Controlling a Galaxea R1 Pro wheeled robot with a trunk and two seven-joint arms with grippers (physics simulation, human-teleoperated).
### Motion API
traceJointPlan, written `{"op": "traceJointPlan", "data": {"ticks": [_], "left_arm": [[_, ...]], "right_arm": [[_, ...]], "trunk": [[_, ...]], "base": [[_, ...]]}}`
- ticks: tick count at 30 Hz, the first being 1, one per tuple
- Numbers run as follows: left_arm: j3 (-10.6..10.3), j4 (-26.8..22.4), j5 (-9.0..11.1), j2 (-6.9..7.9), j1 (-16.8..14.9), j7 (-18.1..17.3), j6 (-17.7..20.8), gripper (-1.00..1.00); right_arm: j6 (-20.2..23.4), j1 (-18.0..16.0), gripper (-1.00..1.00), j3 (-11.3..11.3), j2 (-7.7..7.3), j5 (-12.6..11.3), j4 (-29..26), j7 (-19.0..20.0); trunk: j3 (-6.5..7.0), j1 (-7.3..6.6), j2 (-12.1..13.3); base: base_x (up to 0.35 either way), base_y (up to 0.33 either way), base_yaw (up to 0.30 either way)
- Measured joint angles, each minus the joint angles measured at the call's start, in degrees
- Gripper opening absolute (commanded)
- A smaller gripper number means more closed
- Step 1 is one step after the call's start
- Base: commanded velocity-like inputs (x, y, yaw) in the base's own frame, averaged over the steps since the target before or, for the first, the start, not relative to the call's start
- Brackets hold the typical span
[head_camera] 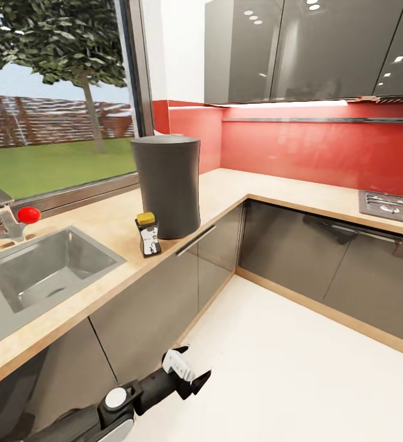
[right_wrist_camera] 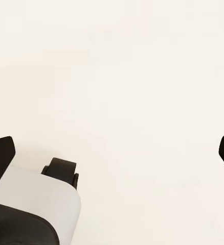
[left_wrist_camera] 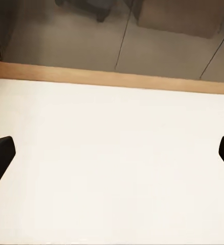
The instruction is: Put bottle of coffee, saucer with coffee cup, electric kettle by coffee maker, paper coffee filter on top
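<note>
Progress is partial, as I judge it: the coffee maker [head_camera: 166, 186] stands on the desk [head_camera: 103, 215], and the bottle of coffee [head_camera: 148, 234] stands just beside it, near the front edge. Filter, saucer, cup and kettle are not placed there yet. Between the sink [head_camera: 38, 270] and the maker there is little free desk; more room lies behind, toward the corner. The left gripper [head_camera: 192, 372] hangs low over the white floor [head_camera: 299, 368], fingers wide and empty. The right gripper [right_wrist_camera: 114, 153] is also spread wide, holding nothing.
</note>
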Motion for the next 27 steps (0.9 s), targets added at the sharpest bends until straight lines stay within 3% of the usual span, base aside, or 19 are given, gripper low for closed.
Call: {"op": "traceJointPlan", "data": {"ticks": [7, 11, 15, 16, 18, 20, 24, 27], "left_arm": [[0.14, -0.10, -0.01, 4.63, 5.21, -6.15, -0.88, 1.00], [0.22, 0.45, -0.01, 6.19, 7.76, -7.35, -1.37, 1.00], [0.97, 1.76, -0.01, 7.26, 12.21, -8.13, -1.99, 1.00], [3.81, 2.45, -0.04, 7.46, 15.92, -8.38, -2.15, 1.00], [6.92, 3.00, -0.03, 7.40, 19.46, -8.64, -2.22, 1.00], [9.38, 3.40, -0.01, 7.34, 22.03, -9.64, -2.26, 1.00], [12.13, 5.41, 0.02, 7.26, 25.47, -11.54, -2.70, 1.00], [16.78, 6.92, -0.01, 7.08, 29.17, -12.07, -3.15, 1.00]], "right_arm": [[-0.02, 0.00, 1.00, -0.02, 0.00, 0.00, 0.00, 0.00], [-0.02, 0.00, 1.00, -0.02, 0.00, 0.00, 0.02, 0.00], [-0.03, 0.00, 1.00, -0.02, 0.00, 0.00, 0.02, 0.00], [-0.05, 0.00, 1.00, -0.01, 0.00, 0.00, 0.03, 0.00], [-0.03, 0.00, 1.00, -0.03, 0.00, 0.00, 0.03, 0.00], [-0.04, 0.00, 1.00, -0.05, 0.00, 0.00, 0.03, 0.00], [-0.04, 0.00, 1.00, -0.09, 0.00, 0.00, 0.03, 0.00], [-0.02, -0.01, 1.00, -0.10, 0.00, 0.03, 0.03, 0.00]], "trunk": [[0.00, 0.00, 0.00], [0.00, 0.00, 0.00], [0.00, 0.00, 0.00], [-0.01, 0.00, 0.00], [-0.01, 0.00, 0.00], [0.00, 0.00, 0.00], [0.00, 0.00, 0.00], [-0.01, 0.00, 0.00]], "base": [[0.000, 0.000, 0.000], [0.000, 0.000, 0.000], [0.000, 0.000, 0.000], [0.000, 0.000, 0.000], [0.000, 0.000, 0.000], [0.000, 0.000, 0.000], [0.000, 0.000, 0.000], [0.000, 0.000, 0.000]]}}
